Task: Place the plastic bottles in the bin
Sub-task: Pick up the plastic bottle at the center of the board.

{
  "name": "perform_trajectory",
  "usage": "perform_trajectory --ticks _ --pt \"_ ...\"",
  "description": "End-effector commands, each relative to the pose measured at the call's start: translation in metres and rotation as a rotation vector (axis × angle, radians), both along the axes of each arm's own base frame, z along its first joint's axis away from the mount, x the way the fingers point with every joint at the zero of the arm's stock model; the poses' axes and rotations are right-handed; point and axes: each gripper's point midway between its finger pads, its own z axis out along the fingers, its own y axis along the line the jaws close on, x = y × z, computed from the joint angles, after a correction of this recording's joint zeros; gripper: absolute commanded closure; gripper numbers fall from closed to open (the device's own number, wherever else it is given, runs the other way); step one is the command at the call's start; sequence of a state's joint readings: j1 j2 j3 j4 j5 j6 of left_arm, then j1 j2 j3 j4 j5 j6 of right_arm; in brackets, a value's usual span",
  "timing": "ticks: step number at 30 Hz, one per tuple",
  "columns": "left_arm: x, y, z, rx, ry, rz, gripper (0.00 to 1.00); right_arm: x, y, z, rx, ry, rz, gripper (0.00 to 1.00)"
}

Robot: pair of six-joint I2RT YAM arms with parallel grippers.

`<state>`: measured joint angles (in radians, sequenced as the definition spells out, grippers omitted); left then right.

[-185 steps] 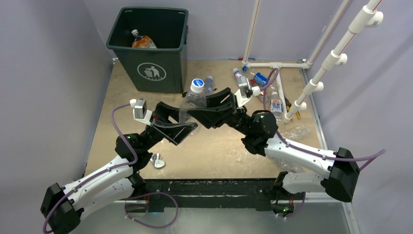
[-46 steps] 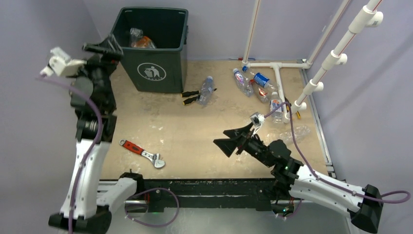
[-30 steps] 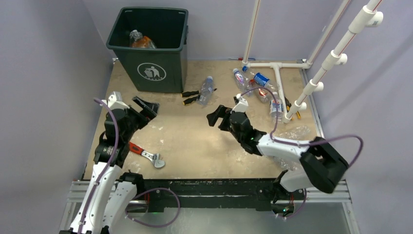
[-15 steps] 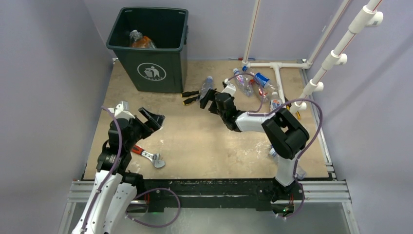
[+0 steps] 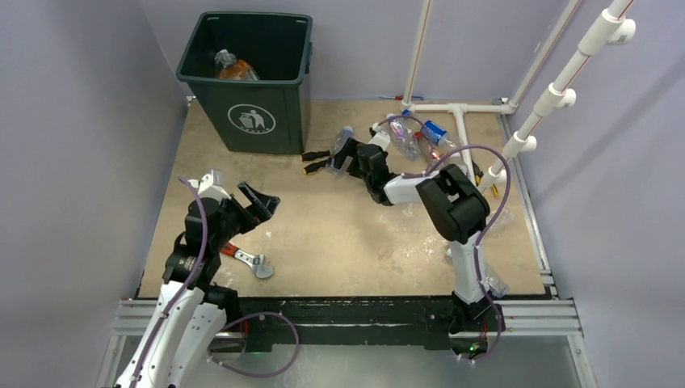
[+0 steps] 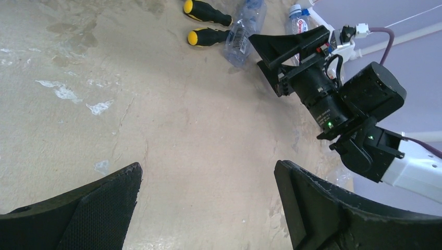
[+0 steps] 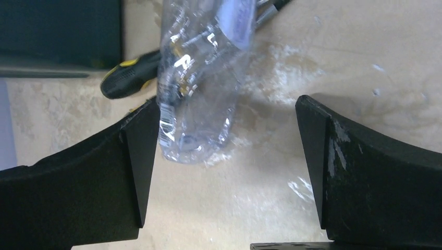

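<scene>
Lying flat: clear crumpled bottle (image 7: 200, 88), base inside wide-open right end effector (image 7: 226, 101), ungripped

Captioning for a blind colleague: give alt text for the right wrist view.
The open right gripper frames a clear plastic bottle lying on the beige table. A yellow-and-black screwdriver handle lies beside it, with the dark bin behind.

Dark green bin (image 5: 287, 129) bears white logo (image 5: 251, 120); screwdrivers (image 6: 207, 36) yellow-and-black.
</scene>
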<state>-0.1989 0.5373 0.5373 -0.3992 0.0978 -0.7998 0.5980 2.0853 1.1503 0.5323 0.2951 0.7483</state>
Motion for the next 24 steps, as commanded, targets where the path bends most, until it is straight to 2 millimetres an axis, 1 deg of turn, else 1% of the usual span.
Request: perform_trajectory --ticks 1,5,7,9,12,15,20,24 --pt "0.003 -0.006 0.006 0.011 -0.041 -0.038 0.01 0.017 0.021 0.007 0.052 -0.03 0.036 0.01" --pt "0.001 -0.006 0.006 0.014 -0.042 -0.043 0.01 0.023 0.029 0.002 0.072 -0.024 0.046 0.01" --pt "0.001 -0.007 0.004 0.009 -0.041 -0.043 0.01 0.027 0.033 -0.005 0.063 -0.006 0.049 0.02" --pt "0.001 -0.007 0.003 0.007 -0.04 -0.042 0.01 0.03 0.033 -0.015 0.041 0.031 0.039 0.05" --pt "0.0 -0.007 0.003 0.006 -0.037 -0.042 0.01 0.027 0.029 -0.019 0.034 0.039 0.028 0.15" --pt "-0.001 -0.009 0.003 -0.001 -0.034 -0.046 0.01 0.023 0.023 -0.016 0.023 0.028 0.019 0.27" --pt "-0.003 -0.01 0.004 -0.019 -0.023 -0.046 0.01 0.012 0.018 -0.017 0.009 0.037 0.031 0.45" --pt "-0.006 -0.01 0.008 -0.032 -0.025 -0.043 0.01 0.001 0.012 -0.009 0.013 0.028 0.044 0.56"
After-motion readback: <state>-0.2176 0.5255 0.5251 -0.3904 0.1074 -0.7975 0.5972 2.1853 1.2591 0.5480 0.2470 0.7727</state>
